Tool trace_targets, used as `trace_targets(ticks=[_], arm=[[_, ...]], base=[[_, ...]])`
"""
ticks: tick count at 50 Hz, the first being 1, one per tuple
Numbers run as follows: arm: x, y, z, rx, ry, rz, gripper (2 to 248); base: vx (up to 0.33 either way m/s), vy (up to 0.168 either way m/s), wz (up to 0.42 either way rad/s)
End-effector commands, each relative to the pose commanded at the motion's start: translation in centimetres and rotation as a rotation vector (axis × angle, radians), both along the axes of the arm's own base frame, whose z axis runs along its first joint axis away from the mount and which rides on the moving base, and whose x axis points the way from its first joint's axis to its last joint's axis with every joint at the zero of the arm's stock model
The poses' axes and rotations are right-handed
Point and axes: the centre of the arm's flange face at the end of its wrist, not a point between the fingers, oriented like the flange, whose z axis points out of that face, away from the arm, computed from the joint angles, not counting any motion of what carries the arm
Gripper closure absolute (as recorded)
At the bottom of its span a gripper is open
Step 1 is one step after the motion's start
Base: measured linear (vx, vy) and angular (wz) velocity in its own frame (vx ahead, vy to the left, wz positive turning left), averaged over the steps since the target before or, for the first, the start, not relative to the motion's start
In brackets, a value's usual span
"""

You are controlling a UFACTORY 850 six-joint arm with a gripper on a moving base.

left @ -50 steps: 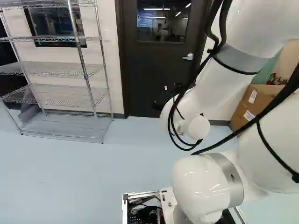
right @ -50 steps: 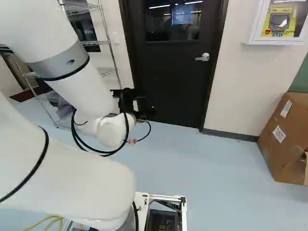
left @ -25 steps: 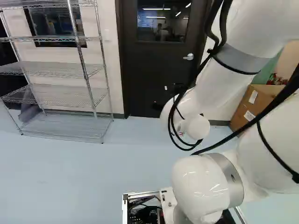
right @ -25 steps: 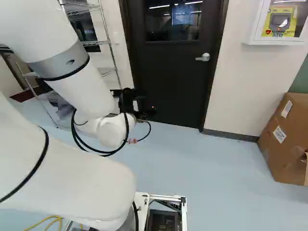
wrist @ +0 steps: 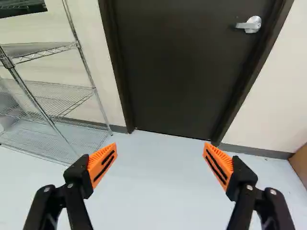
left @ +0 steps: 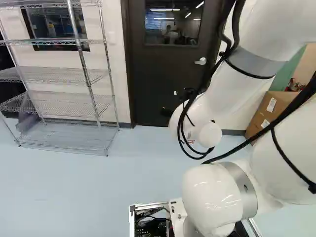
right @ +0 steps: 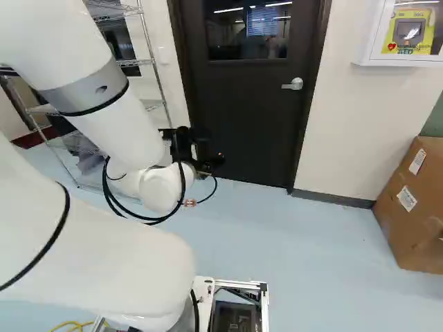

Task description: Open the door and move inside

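Two jaws stand wide apart on my gripper (right: 213,161); ahead of it I see the closed door (wrist: 172,72), its lever handle (wrist: 252,25) on the side away from the wire shelving (left: 54,74).

Below your pincer (right: 208,158) and ahead of it lay a pale blue floor (wrist: 158,191). You faced an off-white wall (wrist: 283,91) beyond the pincer, with dark baseboard (wrist: 259,151) along its foot. Ahead and to the pincer's left stood a metal wire shelving unit (left: 64,74), a dark-framed window (left: 59,29) showing behind its upper shelves. Off to the pincer's right, you had a white wall cabinet (right: 398,61) containing a yellow device (right: 412,31), mounted high, and brown cardboard boxes (right: 419,207) on the floor, near a green surface (right: 433,119).
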Motion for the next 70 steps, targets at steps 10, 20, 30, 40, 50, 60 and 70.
trace_targets(ticks=[10,20,30,40,50,60,70], arm=[[0.00,0.00,0.00,0.000,0.000,0.000,3],[0.00,0.00,0.00,0.000,0.000,0.000,3],[0.00,0.00,0.00,0.000,0.000,0.000,3],[0.00,0.00,0.00,0.000,0.000,0.000,3],[0.00,0.00,0.00,0.000,0.000,0.000,3],[0.00,0.00,0.00,0.000,0.000,0.000,3],[0.00,0.00,0.00,0.000,0.000,0.000,3]], base=[[0.177,0.006,-0.011],[0.186,0.005,-0.012],[0.171,0.005,-0.007],[0.164,0.006,-0.006],[0.159,-0.011,-0.089],[0.160,-0.041,-0.224],[0.175,-0.045,-0.263]])
